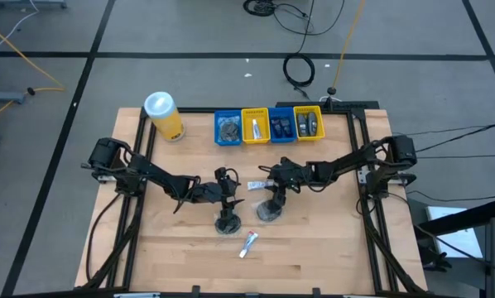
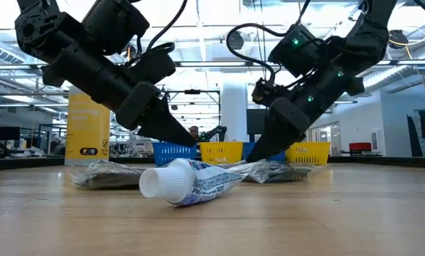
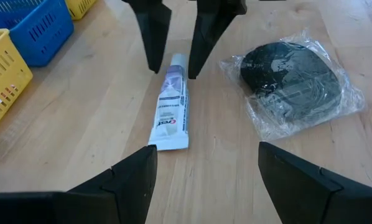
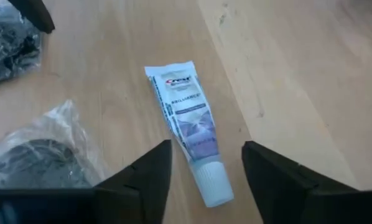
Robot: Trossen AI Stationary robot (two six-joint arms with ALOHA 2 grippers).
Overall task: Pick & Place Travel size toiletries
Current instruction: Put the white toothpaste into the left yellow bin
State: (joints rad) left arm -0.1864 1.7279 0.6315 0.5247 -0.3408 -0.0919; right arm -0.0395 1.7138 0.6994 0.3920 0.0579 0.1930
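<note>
Wooden counter carries the work: both arms reach to its middle. The right end effector hangs with its fingers apart over a white toothpaste tube, the cap between the fingertips, nothing gripped. The left end effector faces it from the other end of that tube, its fingers spread wide and empty. Just beside the tube lies a dark grey disc in clear wrap; another wrapped disc sits below the left end effector. A second toothpaste tube lies nearer the front edge. Along the back stand blue and yellow bins holding more small items, with a yellow canister to their left.
</note>
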